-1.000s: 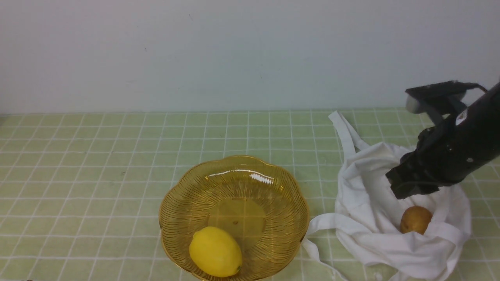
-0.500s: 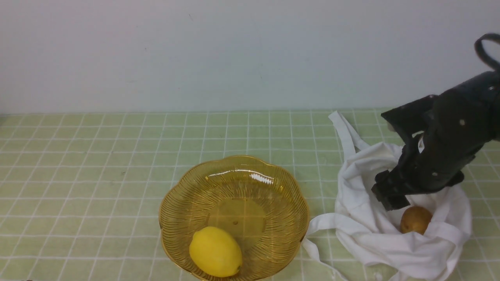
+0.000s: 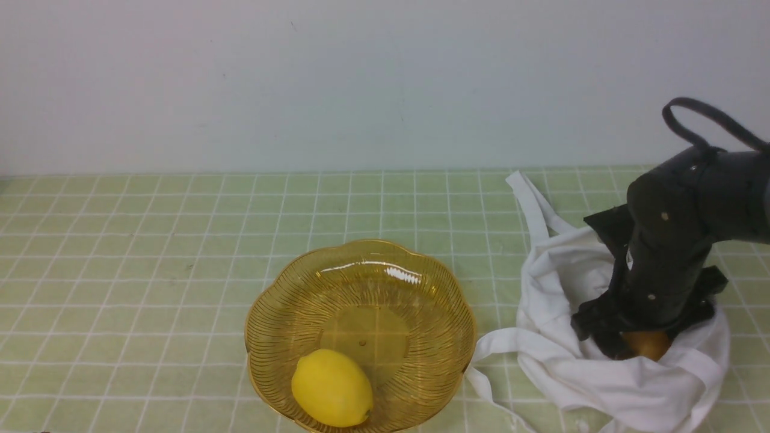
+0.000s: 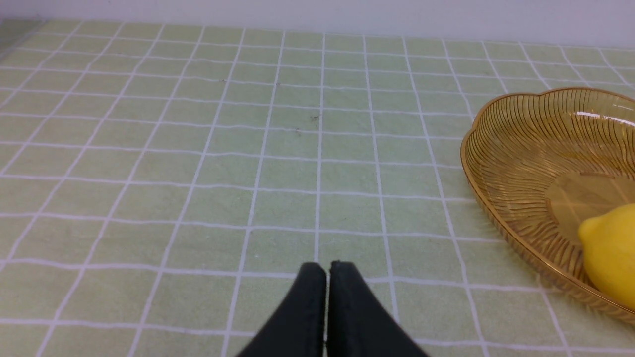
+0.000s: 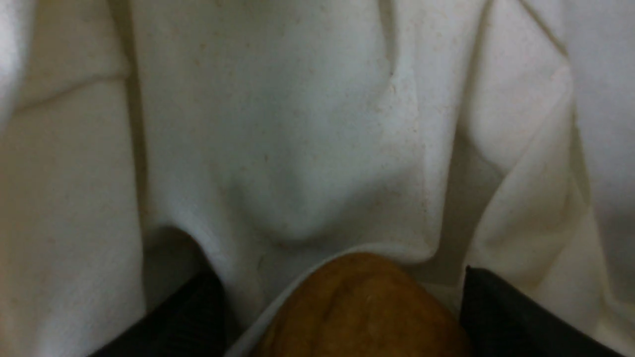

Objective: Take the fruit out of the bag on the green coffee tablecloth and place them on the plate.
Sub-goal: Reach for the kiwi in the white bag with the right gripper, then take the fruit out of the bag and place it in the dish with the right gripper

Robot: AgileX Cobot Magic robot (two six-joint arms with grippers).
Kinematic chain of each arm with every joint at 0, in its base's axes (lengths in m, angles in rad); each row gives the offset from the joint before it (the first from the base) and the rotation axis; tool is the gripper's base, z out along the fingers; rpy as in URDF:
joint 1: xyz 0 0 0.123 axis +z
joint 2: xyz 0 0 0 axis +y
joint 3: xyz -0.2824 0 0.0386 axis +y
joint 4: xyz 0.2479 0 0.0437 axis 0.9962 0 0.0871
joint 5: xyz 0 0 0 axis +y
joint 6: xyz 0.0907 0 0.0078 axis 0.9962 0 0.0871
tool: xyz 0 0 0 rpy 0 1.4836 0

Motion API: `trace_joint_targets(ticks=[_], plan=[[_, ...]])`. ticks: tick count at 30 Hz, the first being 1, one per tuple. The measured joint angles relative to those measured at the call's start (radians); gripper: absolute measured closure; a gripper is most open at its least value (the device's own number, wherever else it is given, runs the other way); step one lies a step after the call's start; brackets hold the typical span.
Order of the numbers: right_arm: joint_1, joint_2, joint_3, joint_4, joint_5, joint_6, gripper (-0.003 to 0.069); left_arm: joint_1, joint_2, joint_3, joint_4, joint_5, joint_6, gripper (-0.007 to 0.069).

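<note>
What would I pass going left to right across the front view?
Bare cloth → plate, with the lemon in it → bag, with the kiwi in it.

right end effector (image 3: 640, 340) hides most of the fruit (image 3: 648, 346).

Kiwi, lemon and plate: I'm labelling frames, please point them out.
kiwi (image 5: 362, 307), right wrist view, middle of its brown skin
lemon (image 3: 332, 388), front view, middle of its yellow skin
plate (image 3: 355, 276), front view, far wall
</note>
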Motion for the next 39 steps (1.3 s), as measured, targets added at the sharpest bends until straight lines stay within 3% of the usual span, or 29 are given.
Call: trace_joint_targets(ticks=[7, 9, 30, 35, 39], plan=[[0.0, 0.01, 0.0, 0.0, -0.002, 0.0, 0.012, 0.0, 0.0, 0.0, 0.0, 0.0, 0.0, 0.0632], [0.0, 0.01, 0.0, 0.0, -0.002, 0.001, 0.0195, 0.0, 0.0, 0.0, 0.0, 0.0, 0.0, 0.0632], [0.0, -0.173, -0.108, 0.0, 0.014, 0.0, 0.0196, 0.0, 0.0, 0.0, 0.0, 0.0, 0.0, 0.0632], [0.031, -0.212, -0.109, 0.079, -0.038, -0.057, 0.0196, 0.0, 0.0, 0.0, 0.0, 0.0, 0.0, 0.0632], [0.105, -0.205, -0.109, 0.237, -0.133, -0.171, 0.0196, 0.0, 0.0, 0.0, 0.0, 0.0, 0.0, 0.0632]])
